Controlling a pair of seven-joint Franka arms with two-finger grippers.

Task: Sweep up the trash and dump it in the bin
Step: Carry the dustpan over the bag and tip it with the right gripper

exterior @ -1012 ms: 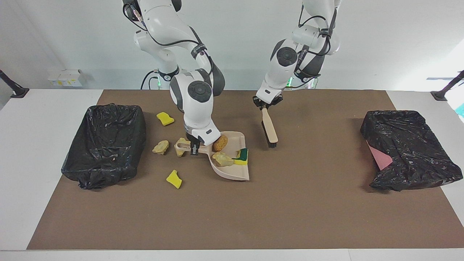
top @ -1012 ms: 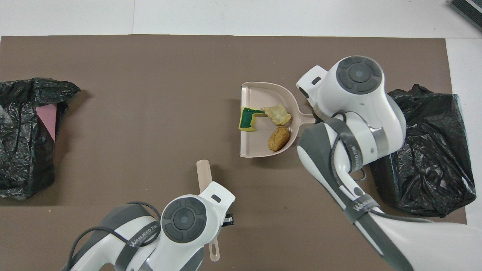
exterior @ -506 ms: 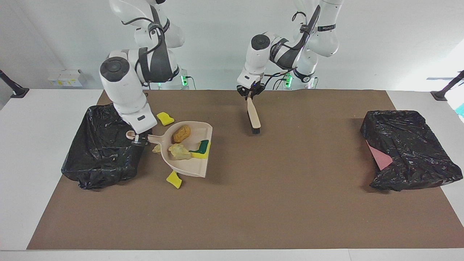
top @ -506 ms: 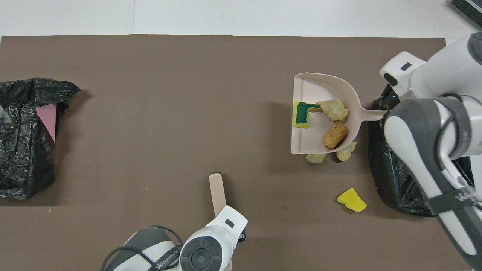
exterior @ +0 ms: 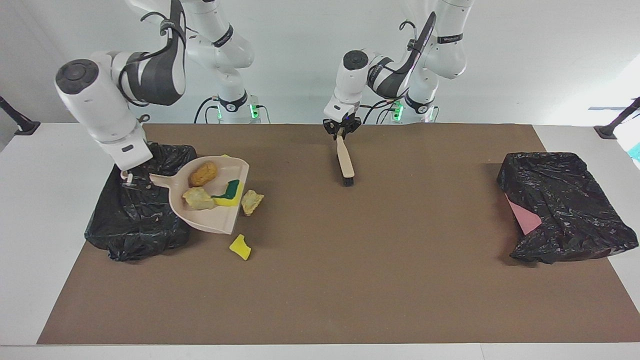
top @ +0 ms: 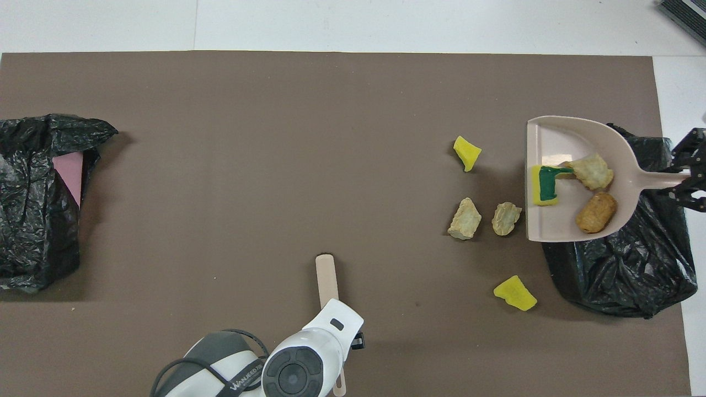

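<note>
Right gripper (exterior: 131,179) clamped on the handle of the beige plastic dustpan (exterior: 210,220), at mid-height of the facing view toward the right arm's end. Pan is raised and about level, handle over the black-bagged bin (exterior: 135,220), probably so the load stays in until it is tipped. Load: orange-brown lump (exterior: 203,172), pale beige crumbly chunk (exterior: 198,198), yellow-green sponge (exterior: 227,194).

Loose on the brown mat (top: 276,138) beside the pan mouth: two beige chunks (top: 465,218) (top: 506,218) and two yellow sponge bits (top: 466,153) (top: 515,293), so more sweeping looks needed.

Left gripper (exterior: 341,131), upper middle of the facing view, at the top of the wooden-handled brush (exterior: 345,160), which slants with bristles on the mat. Cannot tell if it grips it; this arm is clear of the dump.

Second black-bagged bin (exterior: 565,205) sits at the left arm's end of the counter.
</note>
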